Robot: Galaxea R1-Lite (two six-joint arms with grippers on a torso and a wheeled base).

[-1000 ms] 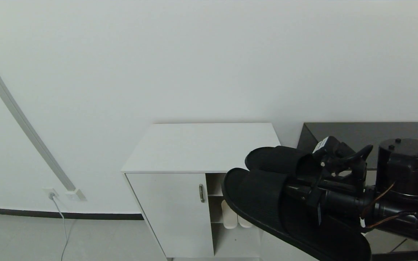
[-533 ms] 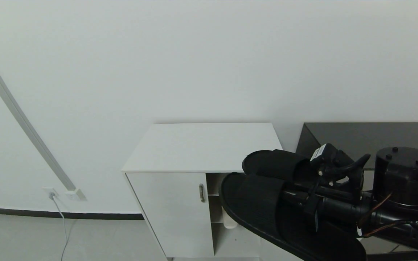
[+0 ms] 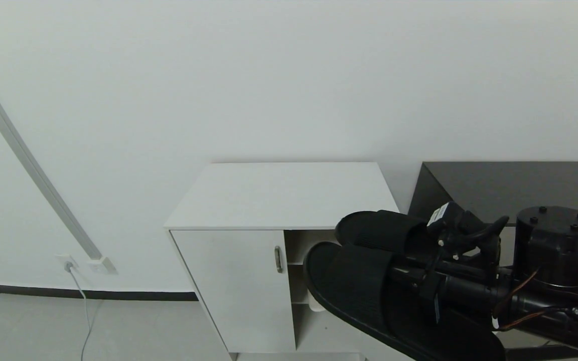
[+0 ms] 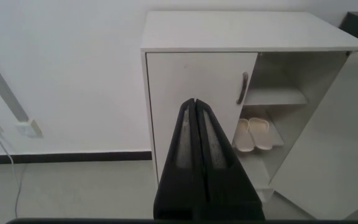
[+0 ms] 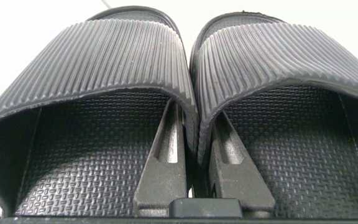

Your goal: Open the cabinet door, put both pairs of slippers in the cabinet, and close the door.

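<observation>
White wall [image 3: 269, 75] behind open cabinet [image 3: 279, 195]; right gripper [image 5: 196, 140] pinches black slippers [image 5: 104, 68].

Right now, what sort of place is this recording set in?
Probably a home-style entryway mock-up: a white shoe cabinet against a bare wall, pale slippers inside it, black slippers in the right gripper.

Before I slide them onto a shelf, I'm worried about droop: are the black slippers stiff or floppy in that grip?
Probably fairly stiff: the black slippers jut out past the right gripper without visible sag. Likely light, since a pinch on their inner edges holds both. Their ribbed straps may grip rather than slip.
</observation>
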